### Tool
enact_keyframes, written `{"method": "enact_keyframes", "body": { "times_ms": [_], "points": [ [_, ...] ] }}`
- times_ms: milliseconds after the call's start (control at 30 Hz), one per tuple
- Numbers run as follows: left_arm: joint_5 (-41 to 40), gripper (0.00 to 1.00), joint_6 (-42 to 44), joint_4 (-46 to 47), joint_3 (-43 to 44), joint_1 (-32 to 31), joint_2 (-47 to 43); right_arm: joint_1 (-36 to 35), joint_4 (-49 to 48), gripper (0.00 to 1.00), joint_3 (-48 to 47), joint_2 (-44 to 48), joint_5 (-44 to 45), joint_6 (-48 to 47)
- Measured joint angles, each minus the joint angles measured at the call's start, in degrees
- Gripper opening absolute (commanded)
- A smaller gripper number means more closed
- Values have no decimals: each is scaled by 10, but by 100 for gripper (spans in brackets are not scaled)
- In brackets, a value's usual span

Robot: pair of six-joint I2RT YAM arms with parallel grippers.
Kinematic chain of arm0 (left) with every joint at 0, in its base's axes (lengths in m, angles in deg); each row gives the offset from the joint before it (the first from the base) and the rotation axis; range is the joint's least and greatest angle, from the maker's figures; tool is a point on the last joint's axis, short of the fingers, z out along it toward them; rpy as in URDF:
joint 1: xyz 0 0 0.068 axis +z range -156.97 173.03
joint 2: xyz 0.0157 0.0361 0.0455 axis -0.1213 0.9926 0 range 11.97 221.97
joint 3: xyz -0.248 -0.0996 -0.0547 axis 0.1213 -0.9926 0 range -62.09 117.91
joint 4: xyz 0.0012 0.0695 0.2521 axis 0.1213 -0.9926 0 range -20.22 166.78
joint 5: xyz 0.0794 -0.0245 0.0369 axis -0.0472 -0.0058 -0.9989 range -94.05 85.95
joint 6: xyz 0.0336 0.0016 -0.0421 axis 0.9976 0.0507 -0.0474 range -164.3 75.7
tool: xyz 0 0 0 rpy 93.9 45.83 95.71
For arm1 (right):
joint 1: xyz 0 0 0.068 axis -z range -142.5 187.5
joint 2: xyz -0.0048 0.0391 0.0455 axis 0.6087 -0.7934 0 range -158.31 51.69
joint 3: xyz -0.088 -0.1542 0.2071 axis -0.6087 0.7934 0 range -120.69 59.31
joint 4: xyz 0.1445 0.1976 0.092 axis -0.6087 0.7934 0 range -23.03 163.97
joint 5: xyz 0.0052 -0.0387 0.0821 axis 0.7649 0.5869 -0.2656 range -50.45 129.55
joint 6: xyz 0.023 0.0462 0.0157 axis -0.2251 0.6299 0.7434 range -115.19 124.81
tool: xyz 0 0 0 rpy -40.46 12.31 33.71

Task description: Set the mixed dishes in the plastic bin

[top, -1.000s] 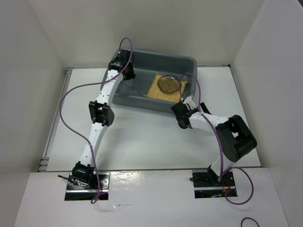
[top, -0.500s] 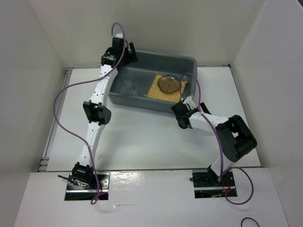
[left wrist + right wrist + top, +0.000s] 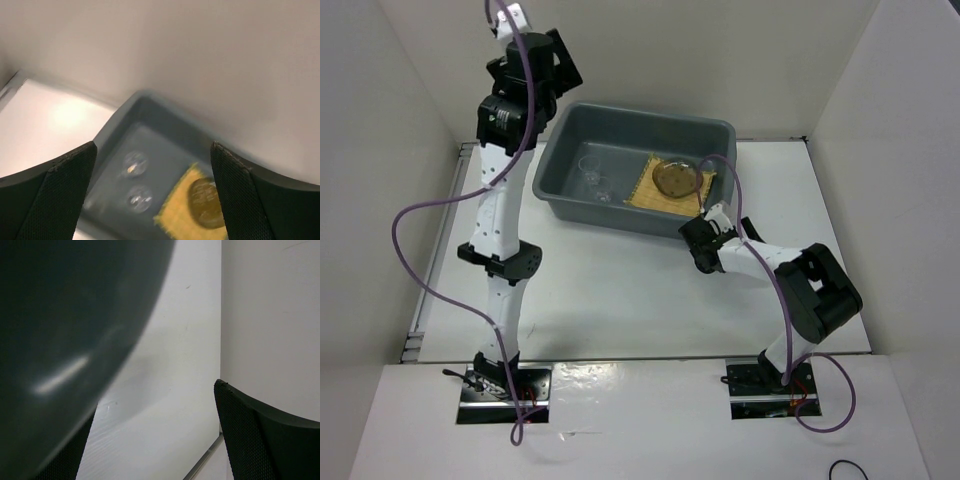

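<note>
The dark grey plastic bin (image 3: 650,113) stands at the back of the table. Inside it lies the tan-yellow mat (image 3: 650,192) with a clear round plate (image 3: 677,177) on top. Two more clear round dishes (image 3: 588,164) (image 3: 603,196) sit on the bin floor at its left. My left gripper (image 3: 563,62) hangs open and empty high above the bin's left end. Its wrist view looks down on the bin (image 3: 150,112), the mat (image 3: 182,215) and both clear dishes (image 3: 134,164). My right gripper (image 3: 712,228) is open, close to the bin's front right corner (image 3: 60,315).
White walls enclose the table on the left, back and right. A purple cable loops from each arm. In the right wrist view the table's edge strip (image 3: 202,460) meets the right wall.
My left arm has risen out of the bin and swung up and to the left, its jaws now open. A clear dish stays on the bin floor. The right arm has not moved.
</note>
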Motion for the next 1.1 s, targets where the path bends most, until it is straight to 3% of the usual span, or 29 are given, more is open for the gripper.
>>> {"method": "enact_keyframes", "body": {
  "times_ms": [267, 700, 867, 1100],
  "points": [
    [-57, 100, -34, -158, -44, -45, 61, -60, 13, 98, 0, 8, -7, -1],
    [-85, 100, -26, -175, -50, -179, 51, -64, 17, 98, 0, 8, -5, -1],
    [-107, 100, -17, -176, -162, -223, -38, -35, 36, 98, -6, 41, -66, -68],
    [-125, 100, -93, -164, -470, -248, -235, 9, 113, 98, -40, 174, -214, -200]
  ]
}}
